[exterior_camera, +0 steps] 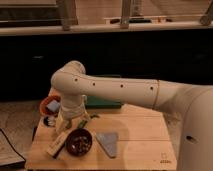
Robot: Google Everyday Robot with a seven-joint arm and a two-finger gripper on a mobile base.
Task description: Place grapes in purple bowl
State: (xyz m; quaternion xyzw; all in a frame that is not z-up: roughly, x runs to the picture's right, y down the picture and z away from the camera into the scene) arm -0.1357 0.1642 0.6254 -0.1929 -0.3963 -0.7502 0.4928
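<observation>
Reaching: the white arm [115, 87] is seen stretched from the right side across the wooden table [140, 135], bent at the elbow and turned down toward the table's left part.
Gripper: the gripper [64, 127] is found at the end of the wrist, well above the table surface, beside the upper left edge of the purple bowl [79, 142]; whether anything is held or touched by it cannot be told.
Purple bowl: it is set on the front left part of the table, just below the wrist, dark and round.
Grapes: small dark reddish fruits with pale specks, the grapes [78, 143], are seen lying inside the purple bowl.
Grey cloth: a grey, roughly triangular piece [108, 142] is laid flat just to the right of the bowl, apart from it.
Pale block: a long light-coloured item [56, 145] is laid at a slant to the left of the bowl, close to the gripper.
Orange bowl: an orange-red bowl [50, 105] is placed at the back left, partly hidden by the arm.
Green bin: a green container [102, 102] is seen behind the arm at the table's rear edge.
</observation>
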